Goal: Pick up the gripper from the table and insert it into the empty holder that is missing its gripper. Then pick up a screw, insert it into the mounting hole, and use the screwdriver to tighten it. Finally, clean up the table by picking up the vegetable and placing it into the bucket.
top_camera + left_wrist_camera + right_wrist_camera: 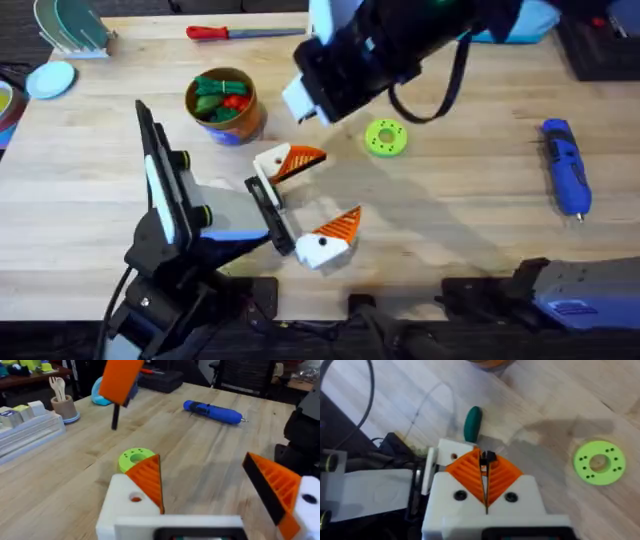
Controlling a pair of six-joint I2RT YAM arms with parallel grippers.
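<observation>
**A:** Where does the job stand?

**B:** The small flat orange ribbed plastic wedge (148, 480) seems to sit in the white wedge-shaped plastic holder (125, 505), one of the left gripper's (330, 190) fingers, which are spread wide apart and grasp nothing. I judge we're at the screw step.

**A:** And the right gripper (485, 460)?

**B:** It hangs above the holder with its fingers clenched. A small dark piece, seemingly the screw (487, 456), is nipped at their very tips.

**A:** How will that handle?

**B:** Light, stiff and tiny. It will likely tilt or slip if it catches the rim of the mounting hole (135, 497), so it should go in straight.

**A:** Then the blue pen-shaped powered screwdriver (565, 165)?

**B:** It lies on the wooden worktop (450, 200), well apart on the right. It's rigid, smooth and probably nose-light, so take it round the thick body.

**A:** The dark green toy cucumber (472, 424)?

**B:** It lies on the worktop just beside the holder. It's smooth and rounded, so grip it across the middle. The orange-yellow bucket (250, 120) stands near.
</observation>
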